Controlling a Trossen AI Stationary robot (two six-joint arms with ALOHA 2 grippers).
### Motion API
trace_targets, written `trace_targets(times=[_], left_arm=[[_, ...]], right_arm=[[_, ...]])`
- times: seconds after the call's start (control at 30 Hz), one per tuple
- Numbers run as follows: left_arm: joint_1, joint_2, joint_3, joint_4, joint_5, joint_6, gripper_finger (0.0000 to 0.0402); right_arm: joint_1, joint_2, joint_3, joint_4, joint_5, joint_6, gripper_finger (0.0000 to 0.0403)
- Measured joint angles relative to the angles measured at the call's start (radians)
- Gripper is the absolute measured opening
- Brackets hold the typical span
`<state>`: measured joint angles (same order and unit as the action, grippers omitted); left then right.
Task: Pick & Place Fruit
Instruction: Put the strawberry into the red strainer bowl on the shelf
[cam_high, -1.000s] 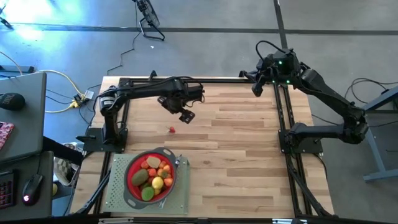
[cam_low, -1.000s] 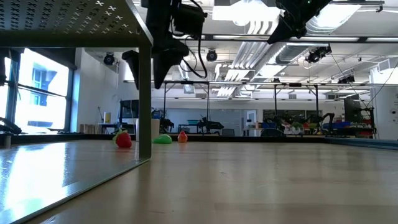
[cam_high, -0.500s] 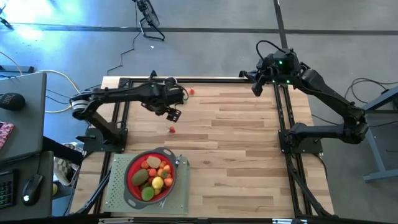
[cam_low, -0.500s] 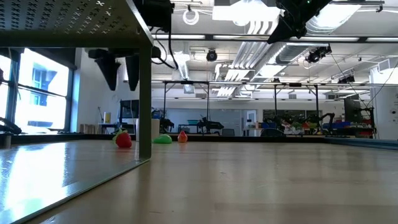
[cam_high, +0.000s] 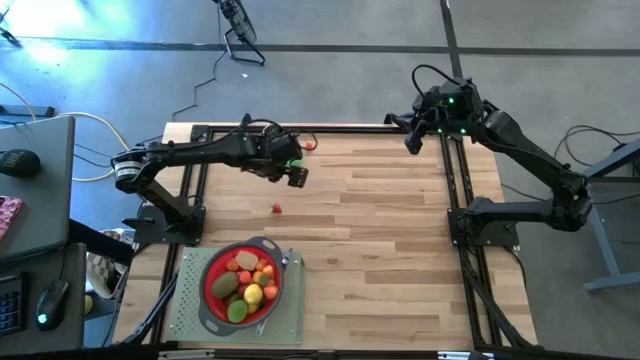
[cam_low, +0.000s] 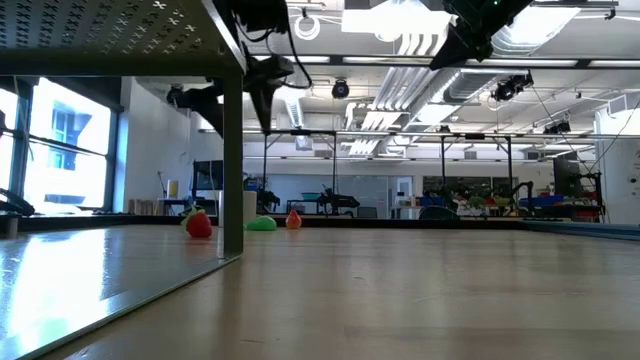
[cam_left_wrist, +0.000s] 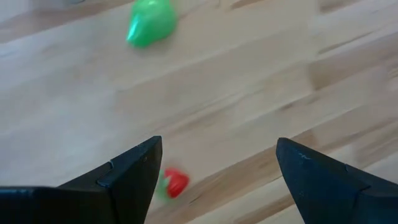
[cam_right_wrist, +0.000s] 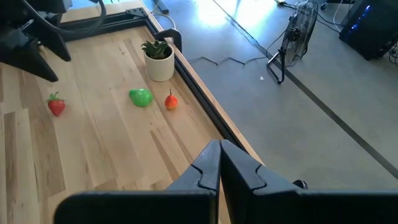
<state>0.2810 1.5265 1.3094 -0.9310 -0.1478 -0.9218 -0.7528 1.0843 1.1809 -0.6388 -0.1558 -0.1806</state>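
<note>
Beyond the red grey-rimmed strainer (cam_high: 243, 284), loose fruit.
Left gripper (cam_high: 297, 177) gapes above bare planks near small red strawberry (cam_high: 276, 208); right gripper (cam_high: 411, 143), shut, waits at table's far edge.

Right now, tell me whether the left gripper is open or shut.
Open. In the left wrist view the left gripper has its two dark fingers standing wide apart with bare wood between them, nothing held, above the red strawberry.
</note>
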Motion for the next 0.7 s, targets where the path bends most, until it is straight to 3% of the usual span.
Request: trace_targets(times=[0.27,0.7], left_arm=[[0.0,0.0,0.0,0.108,0.02,-0.004,0.031],[0.0,0.008,0.0,0.063,0.045,-0.049,0.031]], right_arm=[[0.0,0.0,0.0,-0.001,0.0,0.0,0.0003],[0.0,0.0,0.0,-0.001,0.0,0.0,0.0003]])
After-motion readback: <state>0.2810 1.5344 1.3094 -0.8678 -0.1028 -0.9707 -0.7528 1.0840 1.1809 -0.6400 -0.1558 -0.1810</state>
